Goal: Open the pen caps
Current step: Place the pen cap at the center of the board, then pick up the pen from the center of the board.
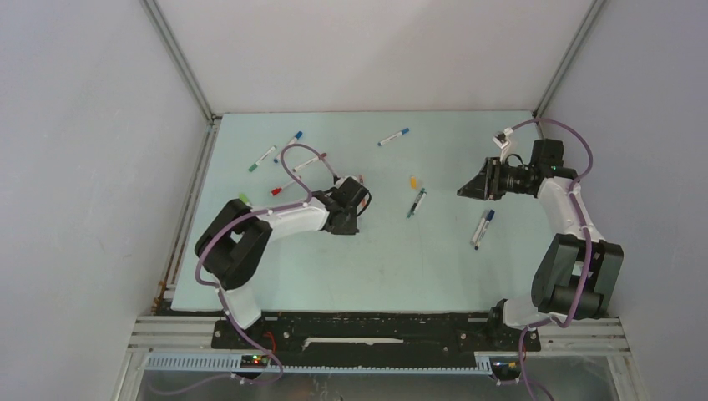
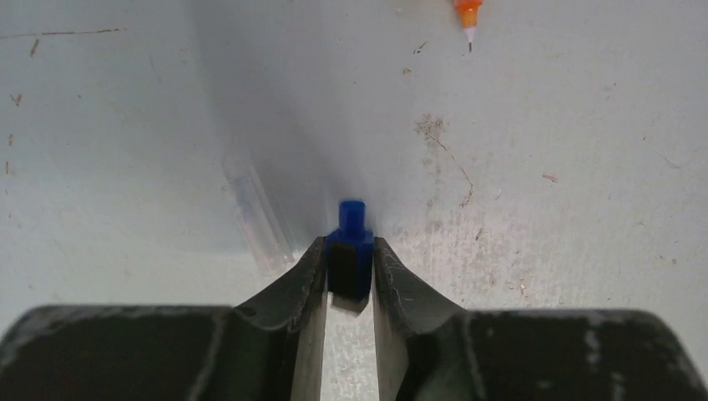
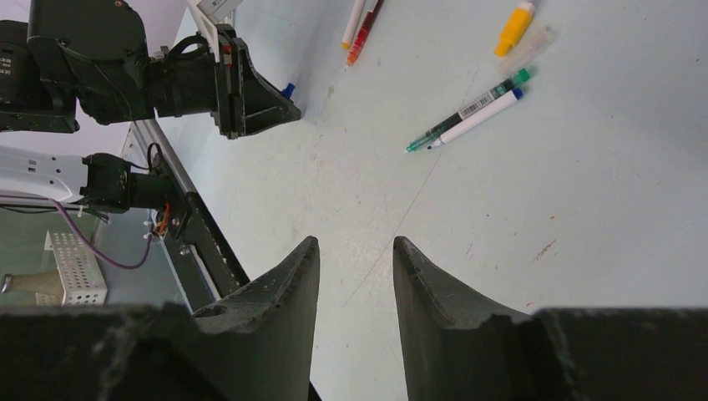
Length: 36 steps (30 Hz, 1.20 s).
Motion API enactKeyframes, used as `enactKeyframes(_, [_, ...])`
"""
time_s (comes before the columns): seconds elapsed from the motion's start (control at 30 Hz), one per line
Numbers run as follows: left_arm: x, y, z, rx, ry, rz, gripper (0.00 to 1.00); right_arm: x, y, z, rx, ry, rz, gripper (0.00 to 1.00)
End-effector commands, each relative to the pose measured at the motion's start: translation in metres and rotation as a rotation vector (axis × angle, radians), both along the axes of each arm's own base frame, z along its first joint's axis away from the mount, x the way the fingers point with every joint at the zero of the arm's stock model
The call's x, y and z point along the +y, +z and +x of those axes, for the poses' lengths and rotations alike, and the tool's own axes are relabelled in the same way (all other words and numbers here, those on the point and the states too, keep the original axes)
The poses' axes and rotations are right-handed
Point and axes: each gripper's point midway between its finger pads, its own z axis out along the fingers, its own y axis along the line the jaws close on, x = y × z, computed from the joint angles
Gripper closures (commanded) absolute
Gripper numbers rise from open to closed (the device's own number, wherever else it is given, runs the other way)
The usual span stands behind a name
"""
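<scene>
at left, pinching a blue pen cap (image 2: 353, 219) in the left gripper (image 2: 349, 248), close over the pale table (image 2: 125, 125), orange pen tip (image 2: 468, 15) lying beyond; at right, holding the right gripper (image 3: 355, 244) spread and empty above the table, green pen (image 3: 442, 130) ahead.

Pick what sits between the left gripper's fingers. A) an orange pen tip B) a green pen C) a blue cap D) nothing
C: the left wrist view shows the blue cap pinched between the fingers of the left gripper, while the orange pen tip lies apart on the table.
</scene>
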Motion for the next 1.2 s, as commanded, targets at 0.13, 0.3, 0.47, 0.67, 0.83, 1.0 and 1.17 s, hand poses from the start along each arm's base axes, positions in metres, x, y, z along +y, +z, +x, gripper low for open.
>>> enactKeyframes(0.13, [-0.014, 0.027, 0.015, -0.045, -0.005, -0.057, 0.66, -0.004, 0.005, -0.001, -0.033, 0.009, 0.017, 0.60])
enactKeyframes(0.3, [-0.011, 0.051, 0.015, -0.082, -0.001, -0.072, 0.63, -0.006, 0.010, -0.006, -0.066, 0.024, 0.018, 0.60])
enactKeyframes(0.47, [-0.005, 0.089, 0.010, -0.154, -0.015, -0.119, 0.62, -0.006, 0.014, -0.018, -0.118, 0.061, -0.021, 0.60])
enactKeyframes(0.67, [0.016, 0.143, 0.000, -0.296, -0.043, -0.153, 0.49, -0.015, 0.005, -0.028, -0.190, 0.040, -0.153, 0.59])
enactKeyframes(0.83, [0.040, 0.182, -0.008, -0.420, -0.055, -0.159, 0.40, -0.028, 0.002, -0.029, -0.307, -0.047, -0.288, 0.58])
enactKeyframes(1.0, [0.070, 0.220, -0.017, -0.522, -0.061, -0.152, 0.37, -0.039, -0.003, -0.027, -0.353, -0.149, -0.338, 0.28])
enactKeyframes(1.17, [0.103, 0.239, -0.024, -0.624, -0.030, -0.094, 0.29, -0.061, -0.021, -0.018, -0.247, -0.265, -0.395, 0.29])
